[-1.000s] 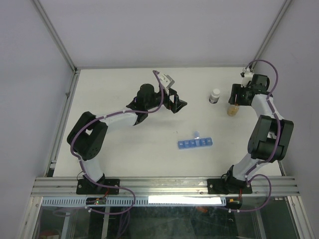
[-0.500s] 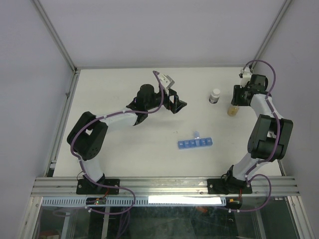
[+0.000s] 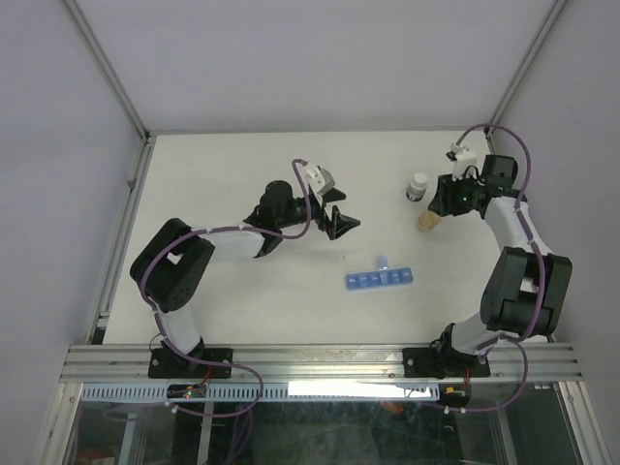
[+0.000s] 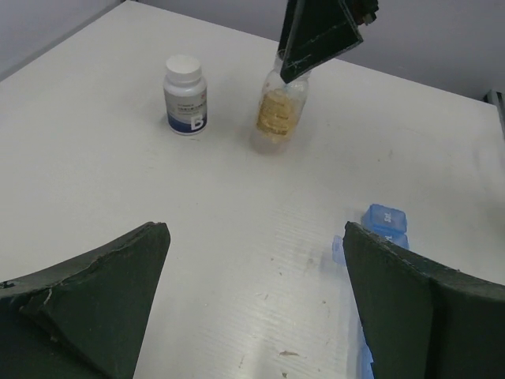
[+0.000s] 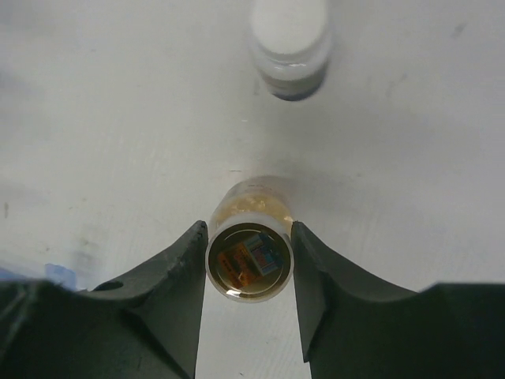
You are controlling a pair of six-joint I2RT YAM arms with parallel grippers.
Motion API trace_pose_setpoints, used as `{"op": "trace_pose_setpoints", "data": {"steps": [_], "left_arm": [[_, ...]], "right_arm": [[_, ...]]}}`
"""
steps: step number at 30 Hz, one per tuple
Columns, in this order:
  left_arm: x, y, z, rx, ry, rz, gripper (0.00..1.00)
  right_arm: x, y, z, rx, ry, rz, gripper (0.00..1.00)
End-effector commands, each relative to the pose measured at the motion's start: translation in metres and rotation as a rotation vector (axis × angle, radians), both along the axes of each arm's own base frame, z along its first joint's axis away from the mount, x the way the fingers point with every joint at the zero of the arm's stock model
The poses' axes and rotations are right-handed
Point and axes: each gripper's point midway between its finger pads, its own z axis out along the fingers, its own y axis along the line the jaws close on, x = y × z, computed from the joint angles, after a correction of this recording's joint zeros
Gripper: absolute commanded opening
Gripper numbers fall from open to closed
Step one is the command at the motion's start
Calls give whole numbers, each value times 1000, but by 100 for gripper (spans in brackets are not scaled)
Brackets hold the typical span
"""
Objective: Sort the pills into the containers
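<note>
My right gripper is shut on a small clear vial filled with orange-tan pills; single pills cannot be made out. In the right wrist view the vial's round mouth sits between my two fingers, just above the table. The left wrist view shows the vial slightly tilted under the right fingers. The translucent-blue pill organizer lies mid-table with one lid up, and shows partly in the left wrist view. My left gripper is open and empty above bare table.
A small white-capped bottle with a dark band stands just beyond the vial; it also shows in the left wrist view and the right wrist view. Metal frame posts and walls ring the table.
My right gripper has carried the vial left and a little nearer, toward the white-capped bottle. My left gripper has shifted slightly nearer and stays open.
</note>
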Motion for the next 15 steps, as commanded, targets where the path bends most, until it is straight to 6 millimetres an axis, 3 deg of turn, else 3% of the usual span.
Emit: {"op": "trace_pose_setpoints", "data": {"steps": [1,8,15], "left_arm": [[-28,-5,54,-124,-236,-135,96],[-42,-8,47,-115,-283,-186,96],[-52,-16,32,-77,-329,-218,96]], "right_arm": [[-13,62,21,82,-102,295,15],[-22,102,12,38,-99,449,16],[-29,125,-3,-50,-69,532,19]]}}
